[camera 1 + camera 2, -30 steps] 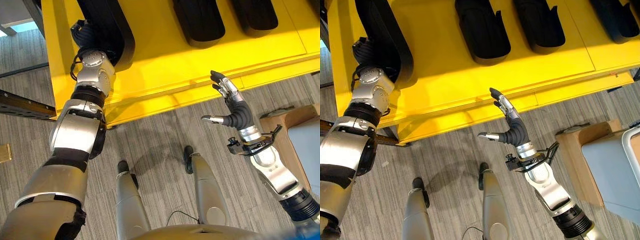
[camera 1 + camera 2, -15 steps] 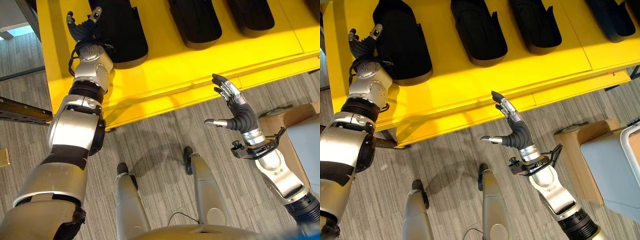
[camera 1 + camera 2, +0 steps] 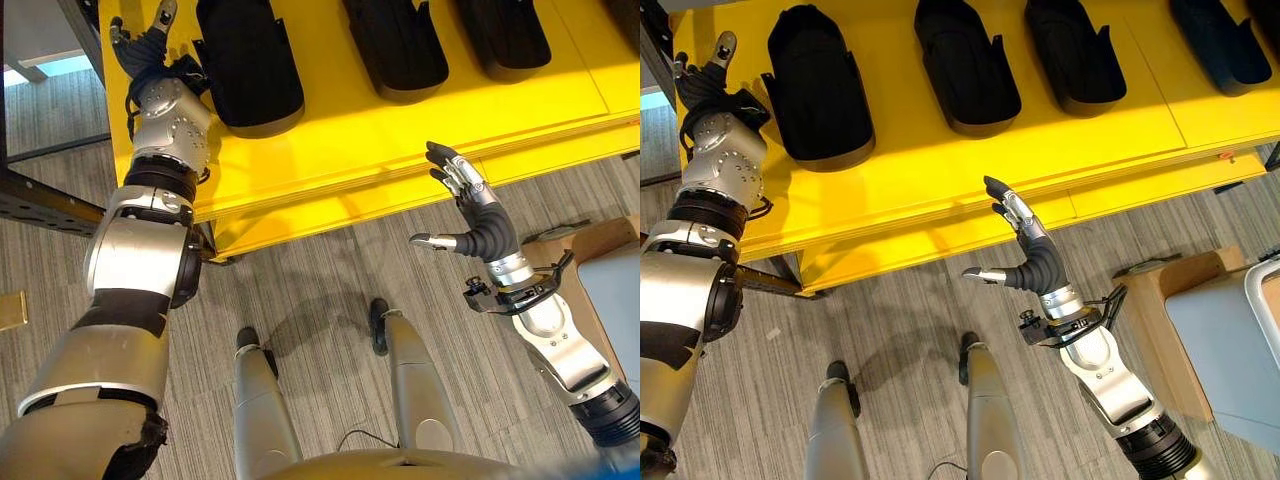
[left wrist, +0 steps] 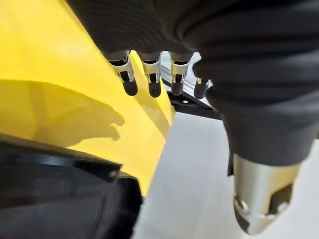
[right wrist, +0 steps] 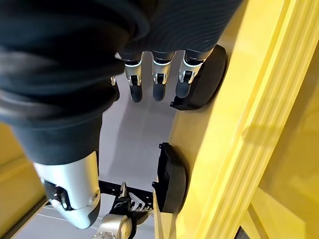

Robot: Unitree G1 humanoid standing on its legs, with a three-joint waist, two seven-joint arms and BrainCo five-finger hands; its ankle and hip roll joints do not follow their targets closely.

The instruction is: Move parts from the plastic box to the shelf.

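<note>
Yellow shelf (image 3: pixel 940 170) spans the scene above grey plank flooring (image 3: pixel 890 330). Left hand (image 3: pixel 702 85) is raised over the shelf's far left corner, fingers straight and spread, empty. Just beside it lies the nearest of four black parts (image 3: pixel 817 90), glossy moulded shells set in a row. Right hand (image 3: pixel 1025 250) hovers off the front edge, fingers extended, thumb out, empty.

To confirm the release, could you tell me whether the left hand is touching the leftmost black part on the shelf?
Apart. The right eye view shows yellow shelf between the open left hand and the leftmost black part.
</note>
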